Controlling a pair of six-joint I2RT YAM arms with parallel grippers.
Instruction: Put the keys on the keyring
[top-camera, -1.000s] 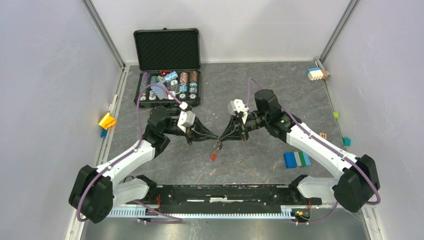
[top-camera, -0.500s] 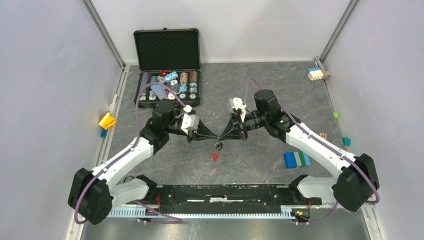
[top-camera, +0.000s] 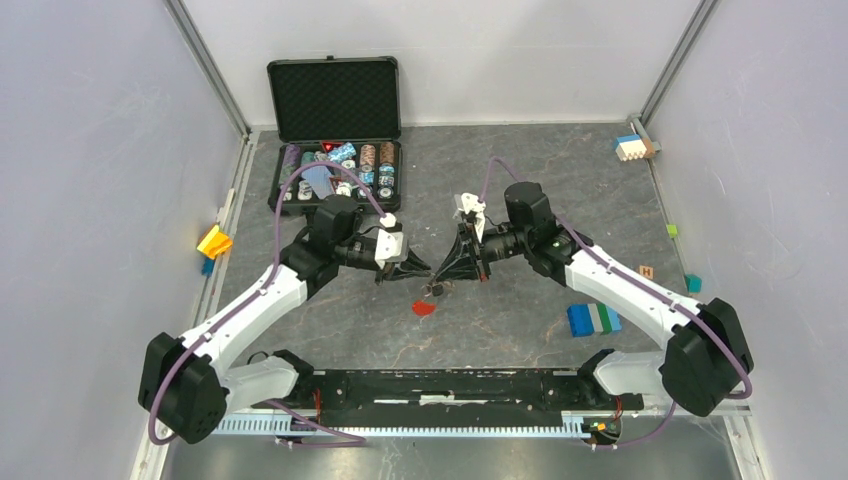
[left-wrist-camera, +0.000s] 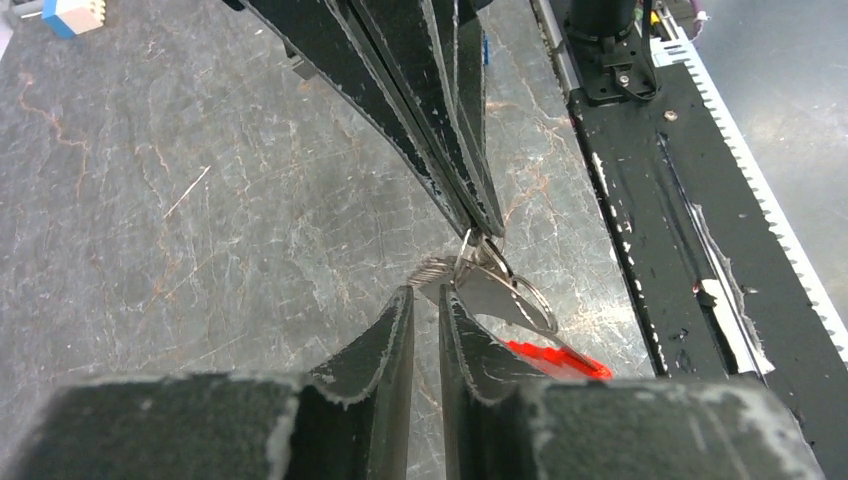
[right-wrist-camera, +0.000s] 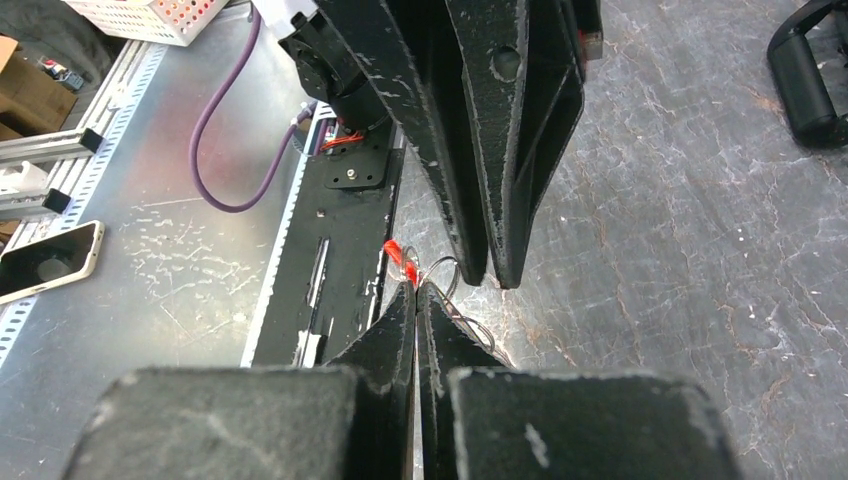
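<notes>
Right gripper (right-wrist-camera: 415, 292) is pressed together on the thin silvery metal keyring (left-wrist-camera: 497, 292), which is held over the middle of the grey stone-patterned counter (top-camera: 500, 180), toward its near edge. Its flat bright red plastic tag (top-camera: 423, 308) is seen just below the ring. The left gripper (left-wrist-camera: 425, 293) is slightly spread, with its tips just beside the ring. A key cannot be told for certain.

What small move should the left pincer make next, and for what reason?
Probably advance the left pincer slightly and close it on the keyring. Its fingers stand a little apart with nothing between them, just short of the ring, while the right pincer is shut on the ring and the red tag shows beneath it.
</notes>
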